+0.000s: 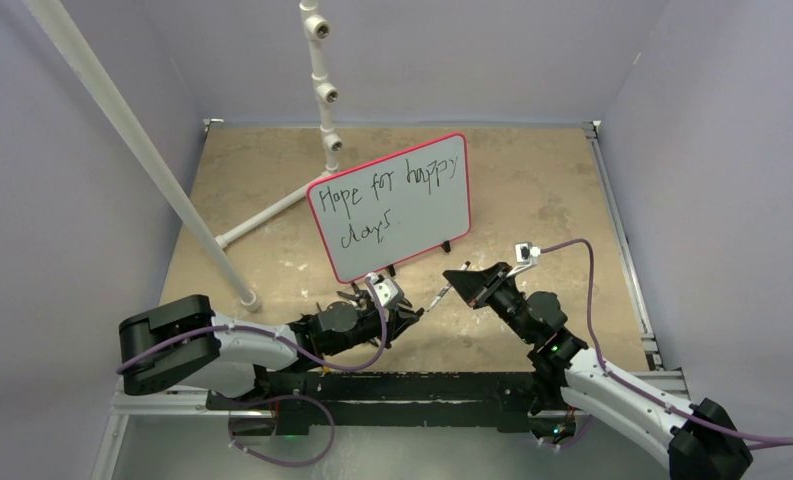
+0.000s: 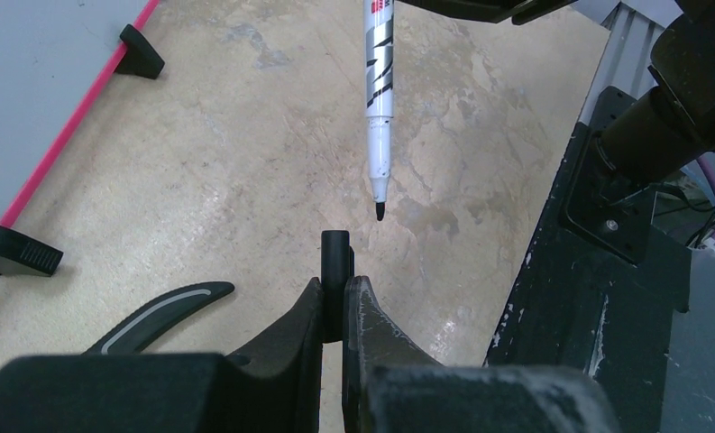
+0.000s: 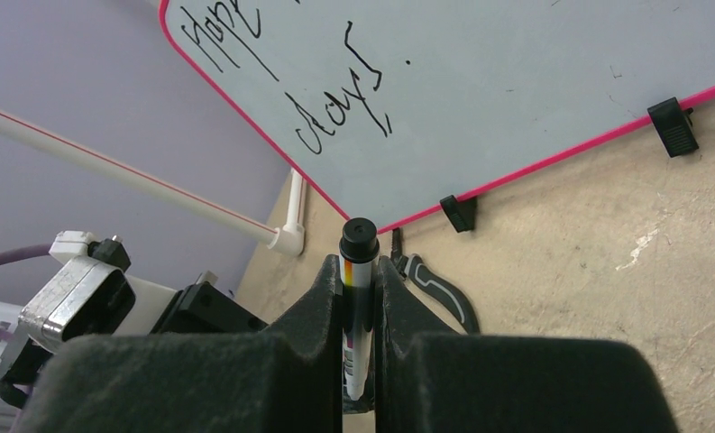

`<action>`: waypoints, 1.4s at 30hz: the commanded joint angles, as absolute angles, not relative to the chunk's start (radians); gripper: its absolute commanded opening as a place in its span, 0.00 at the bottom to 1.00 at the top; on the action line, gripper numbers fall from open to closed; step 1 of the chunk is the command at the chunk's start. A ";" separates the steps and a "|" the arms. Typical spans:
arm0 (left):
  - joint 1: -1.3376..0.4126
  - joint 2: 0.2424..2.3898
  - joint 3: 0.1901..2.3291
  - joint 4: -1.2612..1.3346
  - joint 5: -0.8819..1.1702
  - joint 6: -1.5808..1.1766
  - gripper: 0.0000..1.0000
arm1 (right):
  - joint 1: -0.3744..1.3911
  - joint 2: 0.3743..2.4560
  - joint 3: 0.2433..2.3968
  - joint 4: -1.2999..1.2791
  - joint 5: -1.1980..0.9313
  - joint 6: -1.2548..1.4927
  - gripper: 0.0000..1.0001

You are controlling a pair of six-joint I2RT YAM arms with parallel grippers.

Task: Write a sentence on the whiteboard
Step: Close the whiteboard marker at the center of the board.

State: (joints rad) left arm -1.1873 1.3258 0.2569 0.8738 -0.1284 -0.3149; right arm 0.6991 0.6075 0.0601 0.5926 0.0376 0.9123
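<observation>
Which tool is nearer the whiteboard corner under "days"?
Left. The left tool, shut on the cap, lies in front of that whiteboard corner; the right tool, gripping the marker, sits farther along the edge.

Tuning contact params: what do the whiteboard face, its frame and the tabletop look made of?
Whiteboard face: smooth, uniform grey-white coated panel; melamine or painted steel, can't tell. Frame: thin, red-pink, probably plastic. Tabletop: matte mottled beige, stone-look, possibly laminate.
</observation>
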 commanded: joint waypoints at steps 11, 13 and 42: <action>-1.214 1.271 0.253 0.923 -0.117 -0.324 0.00 | 0.696 0.578 0.062 0.599 0.078 0.951 0.00; -1.219 1.268 0.252 0.924 -0.122 -0.323 0.00 | 0.696 0.574 0.064 0.596 0.080 0.953 0.00; -1.238 1.236 0.248 0.923 -0.163 -0.324 0.00 | 0.696 0.600 0.058 0.600 0.068 0.953 0.00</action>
State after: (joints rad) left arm -1.2304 1.2545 0.2539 0.8742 -0.1547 -0.3214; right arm 0.6991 0.6014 0.0601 0.5846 0.0608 0.9501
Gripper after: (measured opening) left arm 0.054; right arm 0.086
